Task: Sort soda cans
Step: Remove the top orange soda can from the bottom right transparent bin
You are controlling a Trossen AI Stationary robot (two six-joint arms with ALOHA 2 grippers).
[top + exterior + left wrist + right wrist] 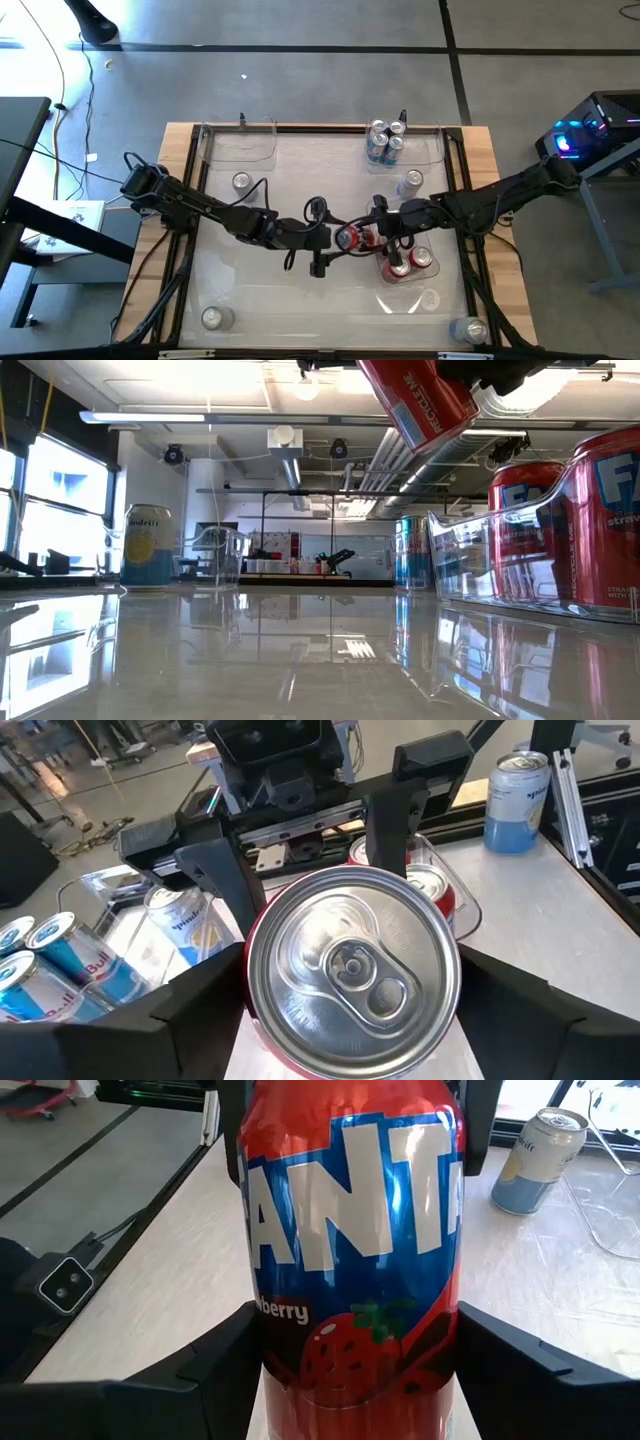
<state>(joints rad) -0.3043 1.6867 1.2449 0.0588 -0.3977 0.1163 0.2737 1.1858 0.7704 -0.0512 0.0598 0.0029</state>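
Note:
A red strawberry soda can [350, 237] hangs in the air over the table's middle, between my two grippers. My left gripper [335, 238] comes from the left and my right gripper [375, 232] from the right; the right is shut on it, the left still closing. The low view shows the can [415, 400] tilted, high above the table. Two or three red cans [405, 265] stand in a clear bin near the right front. Several blue cans [385, 140] stand in a far bin. Pale cans stand loose on the table [241, 182] [410, 183] [215, 317] [470, 330]. My left gripper [350, 960] is closing on the red can at its top end [262, 960], one finger on each side of the wall just behind the silver lid. The fingers come about level from the table's left and lie along the can. The can is lifted clear and tilted. My right gripper [355, 1330] pinches the same can at its base end [275, 1350], one finger on each side of the wall. The fingers come about level from the table's right and lie along the can. The left gripper's fingers [228, 1130] flank the top end.
An empty clear bin [240, 140] sits at the far left. The bin with red cans [540, 540] fills the low view's right side. A pale yellow-and-blue can [147, 545] stands at the low view's left. Raised rails [195, 200] border the table's left and right.

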